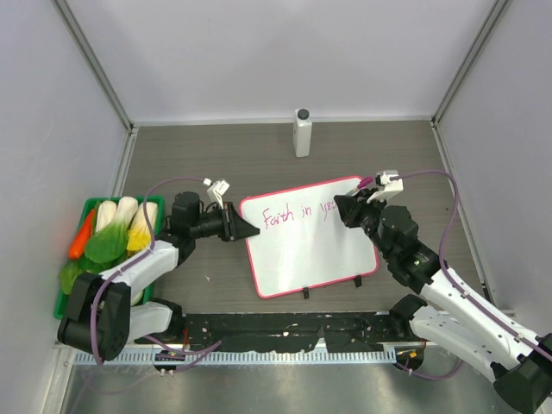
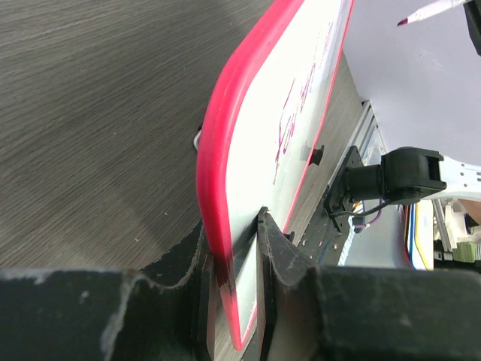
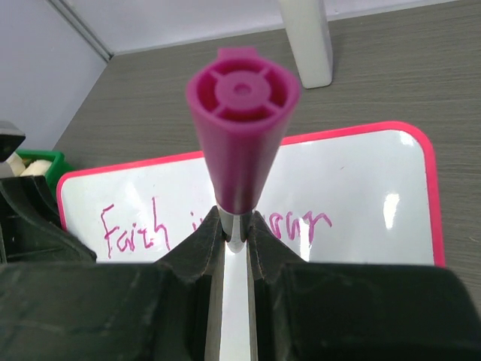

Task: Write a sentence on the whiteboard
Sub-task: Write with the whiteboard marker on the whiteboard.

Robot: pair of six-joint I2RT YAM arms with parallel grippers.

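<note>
A grey wood-grain tabletop (image 1: 259, 164) fills the floor of a white-walled booth. The whiteboard (image 1: 310, 250) sits in the middle of it, turned a little askew, with its pink-red frame all round and two small black clip feet (image 1: 304, 293) on its near edge. Along its far part runs the sentence (image 1: 289, 215), thin pink handwriting in a single line that reads "Faith in your".

The left hand (image 1: 241, 226) is closed almost all the way on the board's left edge, one finger on each face of the frame. The right hand (image 1: 345, 207) hangs over the board's far right part, at the end of the writing. It is clamped tight on a magenta marker (image 3: 240, 128). The tip does not touch the board.

A white bottle (image 1: 302, 131) with a dark cap stands upright at the far edge. At the left, a green tray (image 1: 85, 203) holds toy vegetables, an orange carrot (image 1: 81, 235) among them.
</note>
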